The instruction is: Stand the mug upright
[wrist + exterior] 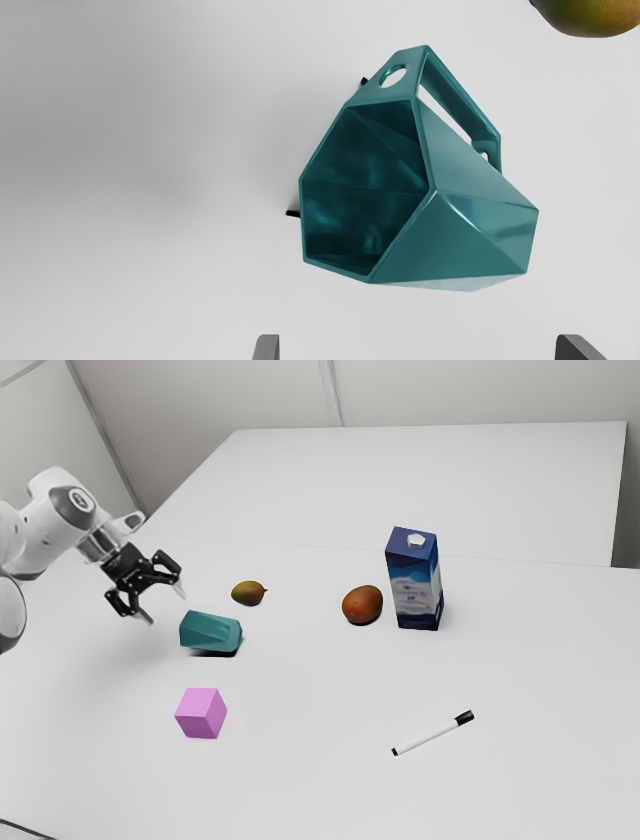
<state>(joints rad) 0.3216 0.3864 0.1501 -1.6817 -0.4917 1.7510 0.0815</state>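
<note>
Where the white arm leans in at the exterior view's left: the gripper (165,607) hangs above the table (300,770), fingers spread wide, holding nothing.
Pink cube (201,713): on the table, farther from its far edge than the mug is.
Teal mug (210,632): tipped over on its side near the gripper, still to be stood up; the wrist view looks into its mouth, with the handle toward the small mango.
Small mango (248,593): beyond the mug, toward the table's far edge.
Reddish mango (362,604): just beside the carton.
Blue-and-white carton (415,580): upright.
Marker (432,736): lying flat, black cap pointing toward the table's far right corner.
</note>
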